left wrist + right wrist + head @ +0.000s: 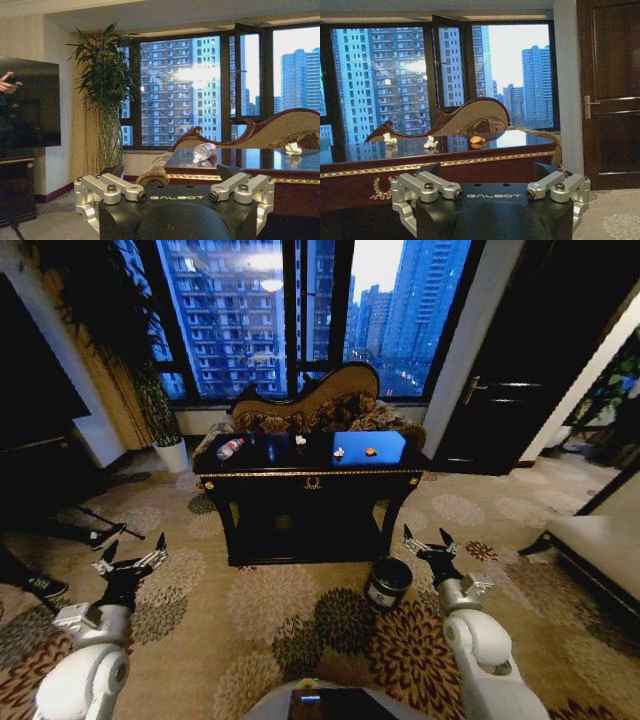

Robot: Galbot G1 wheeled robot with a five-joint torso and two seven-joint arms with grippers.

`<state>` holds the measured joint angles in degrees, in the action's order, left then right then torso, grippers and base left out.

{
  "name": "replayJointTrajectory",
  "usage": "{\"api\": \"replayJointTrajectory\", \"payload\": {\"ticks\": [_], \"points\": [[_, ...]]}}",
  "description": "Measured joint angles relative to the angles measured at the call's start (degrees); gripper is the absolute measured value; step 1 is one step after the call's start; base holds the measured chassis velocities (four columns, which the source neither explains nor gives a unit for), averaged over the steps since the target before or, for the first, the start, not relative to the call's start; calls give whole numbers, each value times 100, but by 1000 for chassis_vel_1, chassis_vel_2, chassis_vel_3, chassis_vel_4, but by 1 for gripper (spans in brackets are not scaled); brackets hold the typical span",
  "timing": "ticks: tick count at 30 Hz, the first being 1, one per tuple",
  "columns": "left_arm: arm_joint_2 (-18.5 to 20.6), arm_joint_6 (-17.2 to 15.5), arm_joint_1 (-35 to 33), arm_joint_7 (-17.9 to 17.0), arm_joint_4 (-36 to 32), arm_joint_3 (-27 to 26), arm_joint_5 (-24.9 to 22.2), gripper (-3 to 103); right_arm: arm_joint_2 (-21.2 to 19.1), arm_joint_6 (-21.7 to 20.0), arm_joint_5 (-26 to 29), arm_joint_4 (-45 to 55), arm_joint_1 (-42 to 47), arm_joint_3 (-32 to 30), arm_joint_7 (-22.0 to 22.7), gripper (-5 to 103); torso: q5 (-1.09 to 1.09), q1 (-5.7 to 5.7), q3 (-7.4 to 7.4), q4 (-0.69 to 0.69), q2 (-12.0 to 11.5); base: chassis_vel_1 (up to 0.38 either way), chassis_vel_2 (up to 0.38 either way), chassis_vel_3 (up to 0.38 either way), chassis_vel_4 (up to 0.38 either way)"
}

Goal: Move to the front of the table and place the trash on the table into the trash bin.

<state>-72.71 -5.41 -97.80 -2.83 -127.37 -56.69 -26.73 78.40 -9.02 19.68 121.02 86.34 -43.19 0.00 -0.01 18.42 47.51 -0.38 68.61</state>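
The glossy black table (pixel 310 478) with gold trim stands ahead of me at the centre. On its top lie a clear bottle (pixel 230 448) with a red label at the left, white scraps (pixel 300 440) (pixel 338 453) in the middle and a small orange piece (pixel 370 451). The dark round trash bin (pixel 388 583) sits on the carpet by the table's front right leg. My left gripper (pixel 135 558) hangs open, low at the left. My right gripper (pixel 430 543) is open, just right of the bin. The wrist views show the bottle (pixel 204 151), a scrap (pixel 292 148), the orange piece (pixel 477 140) and both empty grippers (pixel 170 172) (pixel 487 170).
An ornate brown sofa (pixel 320 405) stands behind the table under the window. A plant in a white pot (pixel 172 455) is at the back left, a dark door (pixel 500 390) at the right and a pale bench (pixel 600 550) at the far right. A person's shoes (pixel 100 536) rest on the carpet at the left.
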Motion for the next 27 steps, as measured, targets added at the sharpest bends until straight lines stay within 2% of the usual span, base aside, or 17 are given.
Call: {"api": "replayJointTrajectory", "payload": {"ticks": [27], "points": [[-77, 4, -63, 12, -61, 17, 17, 100, 19, 2, -44, 22, -3, 42, 0, 100, 0, 0, 0, 0, 0, -194, 189, 188, -190]]}}
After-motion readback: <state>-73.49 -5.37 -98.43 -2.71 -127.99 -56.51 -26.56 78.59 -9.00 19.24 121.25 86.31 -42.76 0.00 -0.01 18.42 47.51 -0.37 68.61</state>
